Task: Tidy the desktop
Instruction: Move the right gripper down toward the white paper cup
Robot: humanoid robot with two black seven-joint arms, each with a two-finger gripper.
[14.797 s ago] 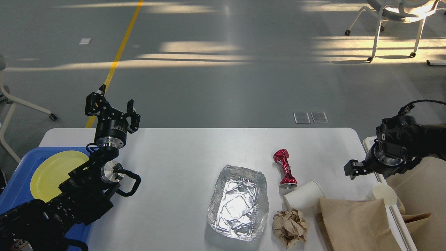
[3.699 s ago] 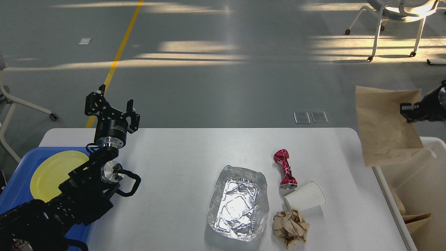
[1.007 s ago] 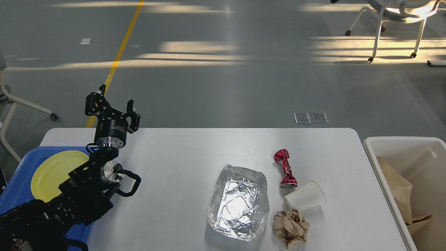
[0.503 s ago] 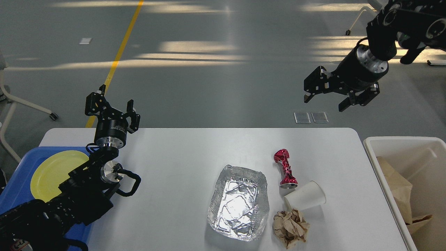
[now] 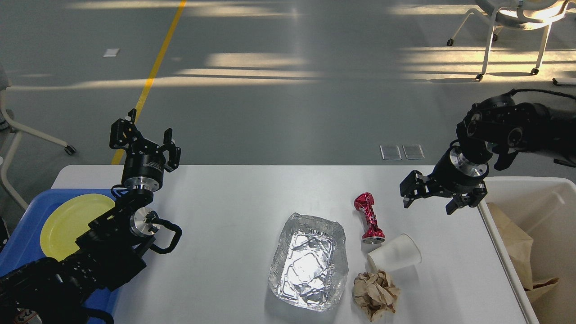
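Observation:
The white desktop (image 5: 234, 216) carries a crumpled foil tray (image 5: 309, 262), a crushed red can (image 5: 369, 217), a white paper cup (image 5: 395, 258) lying on its side and a ball of brown paper (image 5: 375, 294). My right gripper (image 5: 429, 198) hangs open and empty above the desktop's right part, up and to the right of the red can. Over the far left corner my left gripper (image 5: 145, 139) points forward, open and empty.
A white bin (image 5: 508, 182) at the desktop's right edge holds brown paper bags (image 5: 517, 252). A blue tray (image 5: 27, 211) with a yellow plate (image 5: 74, 218) sits at the left edge. Chairs stand on the floor beyond.
My right arm has come down from high above the far floor to just over the desktop's right part, still open. Earlier it dropped the brown bag into the bin. The left arm has not moved.

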